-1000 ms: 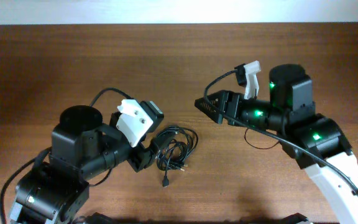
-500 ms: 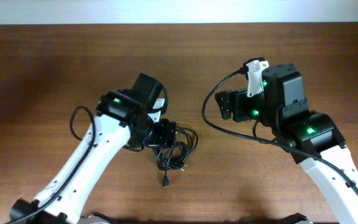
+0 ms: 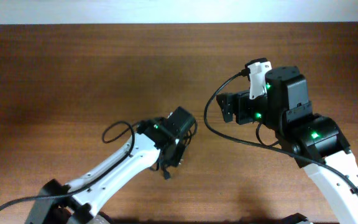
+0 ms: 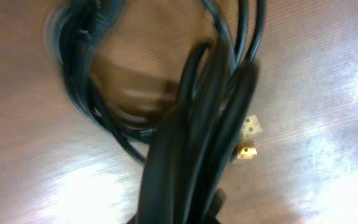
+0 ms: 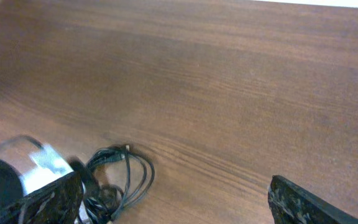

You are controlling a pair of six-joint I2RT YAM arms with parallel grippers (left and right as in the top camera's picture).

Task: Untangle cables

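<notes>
A tangle of thin black flexible cables [image 4: 79,87] is lying on the brown wooden table [image 3: 73,68], close to its middle and a little toward the near side. The left arm is reaching in from the near left corner, and its left gripper [image 3: 174,145] is hanging directly over the tangle, covering most of it from above. One strand is trailing out from under the wrist toward the near edge.

In the left wrist view the black cords are filling the picture, blurred and very close, with a loop curving on the left and several strands bunching in the middle. Two small gold plugs [image 4: 248,138] are showing just to the right of that bunch, lying on the wood. This pincer is pinching the cords.

The right gripper [image 5: 174,186] is hovering over bare wood to the right of the tangle, well apart from it, pointing left. Its two dark fingers [image 5: 48,199] are standing wide apart with nothing between them.
</notes>
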